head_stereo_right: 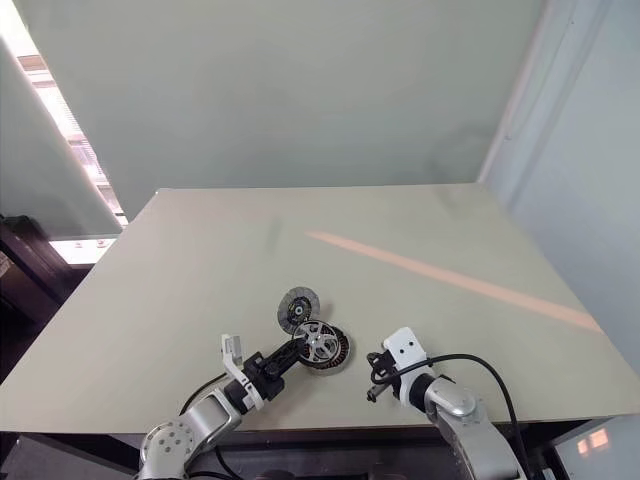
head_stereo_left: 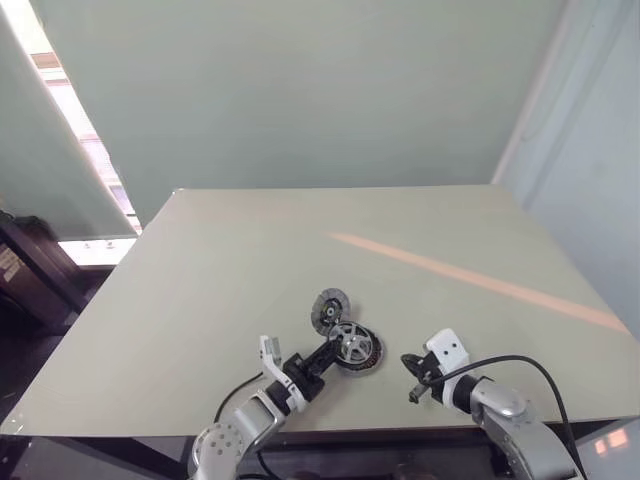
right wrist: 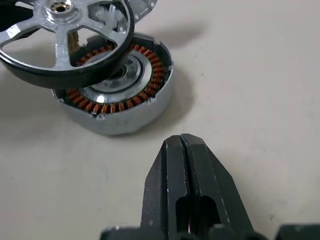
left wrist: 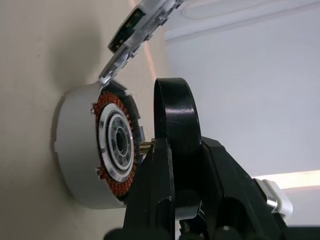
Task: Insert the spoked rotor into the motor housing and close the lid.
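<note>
left end effector clamped on the dark rim of the shiny silver spoked rotor – lower middle of frame, hovering over copper-wound motor housing | right end effector clenched, empty | rotor looks stiff, slick – rim grip best | flat grey lid stands tilted up off beige surface just behind

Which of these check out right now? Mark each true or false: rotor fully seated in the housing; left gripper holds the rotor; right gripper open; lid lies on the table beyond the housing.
1. The spoked rotor is fully seated in the motor housing. False: it hangs tilted above it.
2. The left gripper holds the rotor. True.
3. The right gripper is open. False: shut, empty.
4. The lid lies on the table beyond the housing. False: it stands tilted up off it.
</note>
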Controlling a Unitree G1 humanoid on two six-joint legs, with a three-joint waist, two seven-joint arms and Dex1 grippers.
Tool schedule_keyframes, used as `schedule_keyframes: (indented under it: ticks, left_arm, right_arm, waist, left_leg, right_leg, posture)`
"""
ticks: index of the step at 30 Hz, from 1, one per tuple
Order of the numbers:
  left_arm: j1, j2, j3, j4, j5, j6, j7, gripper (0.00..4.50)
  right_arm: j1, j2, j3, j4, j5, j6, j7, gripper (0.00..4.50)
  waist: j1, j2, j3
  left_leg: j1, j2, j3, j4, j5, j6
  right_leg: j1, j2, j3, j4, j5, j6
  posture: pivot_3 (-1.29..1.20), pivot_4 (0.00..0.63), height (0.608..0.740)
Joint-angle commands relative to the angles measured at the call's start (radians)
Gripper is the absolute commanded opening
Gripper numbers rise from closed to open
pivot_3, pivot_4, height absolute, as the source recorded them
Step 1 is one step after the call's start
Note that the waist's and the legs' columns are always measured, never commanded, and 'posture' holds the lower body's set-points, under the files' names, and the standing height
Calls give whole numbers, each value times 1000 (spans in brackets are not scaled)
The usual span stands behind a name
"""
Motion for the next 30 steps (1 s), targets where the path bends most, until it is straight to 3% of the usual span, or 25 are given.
schedule_keyframes:
  ticks: [1, 30]
  left_arm:
    - [-35, -7, 2, 11, 21, -11, -27, 346]
    - [-128, -66, 9, 144, 164, -19, -108, 346]
  right_arm:
    - [-6, -5, -19, -56, 9, -2, -5, 0]
    - [-8, 2, -19, -57, 7, 2, -14, 0]
  waist:
    - [0, 0, 0]
    - [2, 0, 0]
  left_leg:
    - [0, 0, 0, 0, 0, 0]
    - [0, 0, 0, 2, 0, 0]
  right_leg:
    - [0, 0, 0, 0, 0, 0]
    - [0, 0, 0, 0, 2, 3]
  posture:
    - [0, 0, 740]
    - [0, 0, 740]
